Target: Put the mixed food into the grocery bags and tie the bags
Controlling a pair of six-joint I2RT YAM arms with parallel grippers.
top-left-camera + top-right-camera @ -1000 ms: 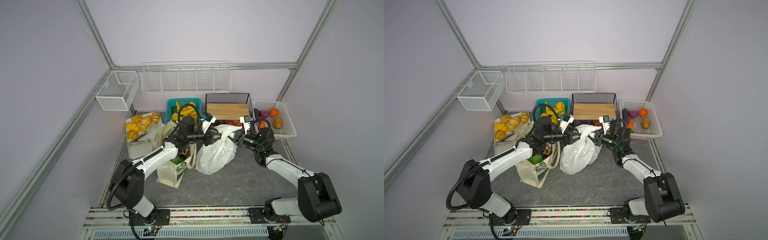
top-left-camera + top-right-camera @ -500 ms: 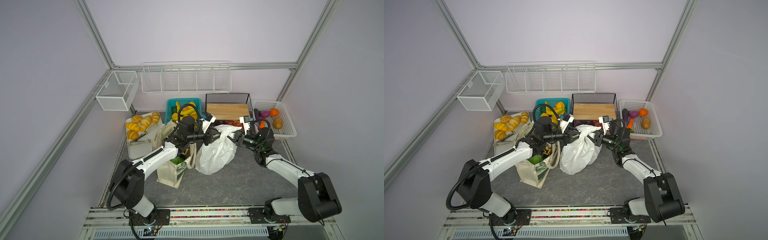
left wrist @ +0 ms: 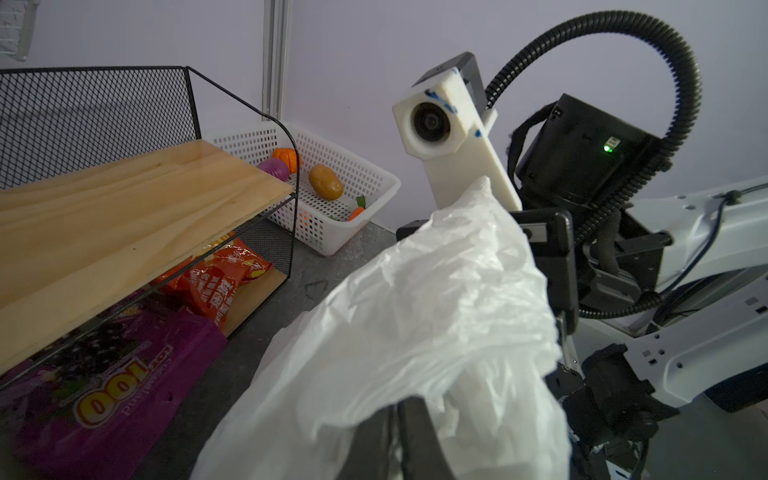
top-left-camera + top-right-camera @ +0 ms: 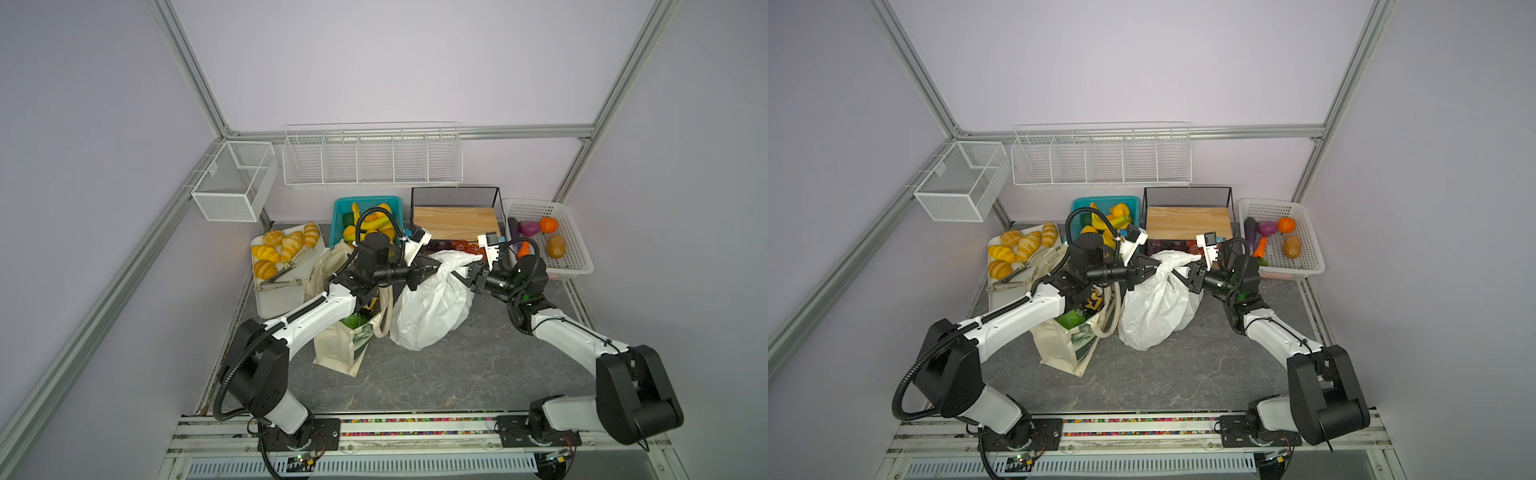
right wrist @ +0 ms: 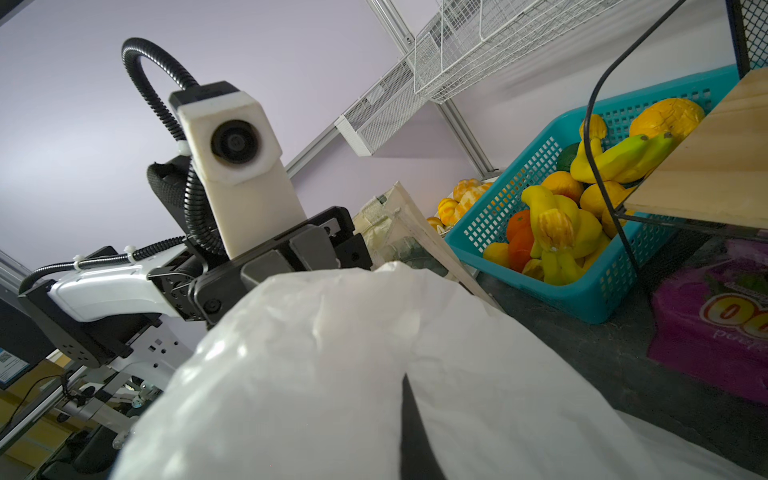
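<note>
Canvas tote (image 4: pixel 338 353) stands at 8 o'clock of plastic carrier bag (image 4: pixel 432 307), with green snack bag (image 4: pixel 353 321) inside. Left gripper (image 4: pixel 430 272) is clamped on the carrier bag's gathered top from 9 o'clock. Right gripper (image 4: pixel 461 275) is clamped on it from 3 o'clock.

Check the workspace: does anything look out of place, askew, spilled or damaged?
Nothing is spilled or broken. The canvas tote slumps, straps flopped over its side. A purple snack bag sticks out from under the wooden shelf onto the table. The left claw and right claw pinch the top of the white plastic bag, as expected.
</note>
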